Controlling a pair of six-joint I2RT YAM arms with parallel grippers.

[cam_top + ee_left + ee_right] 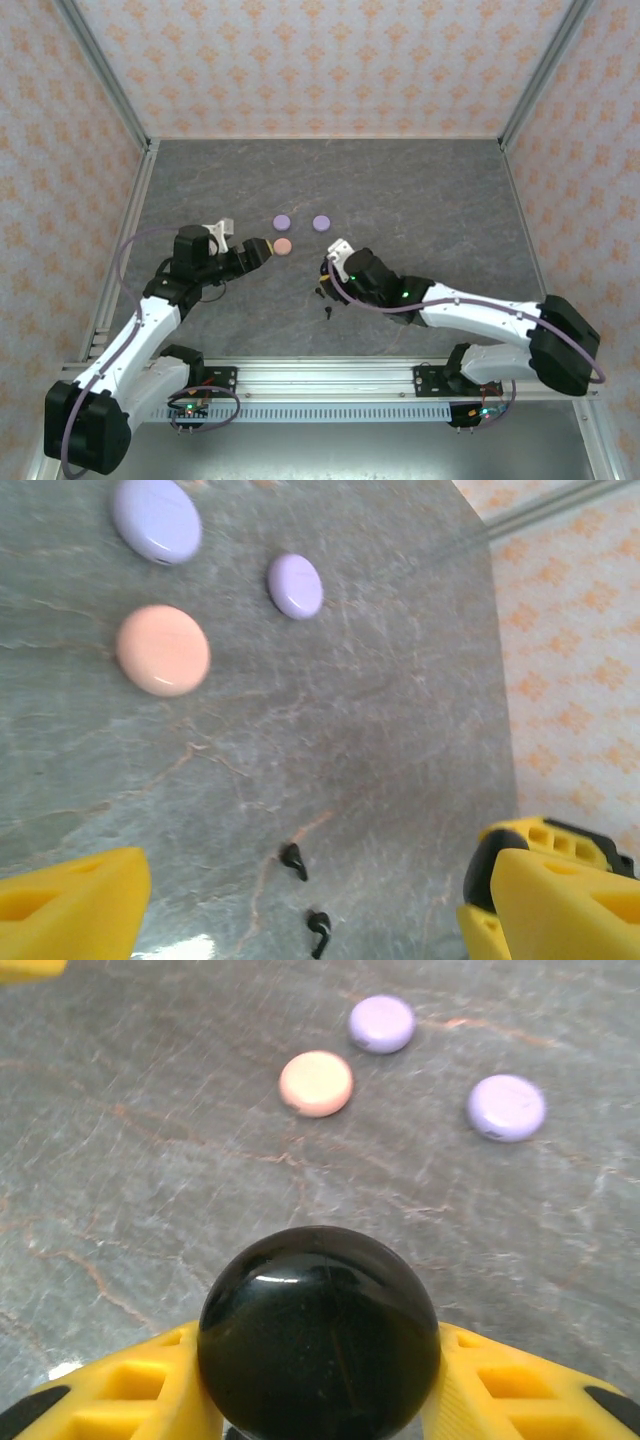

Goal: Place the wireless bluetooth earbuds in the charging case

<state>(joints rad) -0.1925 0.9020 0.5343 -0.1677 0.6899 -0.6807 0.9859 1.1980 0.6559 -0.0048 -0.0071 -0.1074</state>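
Our right hand (320, 1380) grips the round black case (318, 1310). Our left hand (310, 895) stands wide above the bench (400, 730), where two black earbuds (293, 860) lie loose, well apart from the pink case (162, 650) and lilac cases (295, 585)

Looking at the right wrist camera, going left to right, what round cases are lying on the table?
pink case → far lilac case → right lilac case
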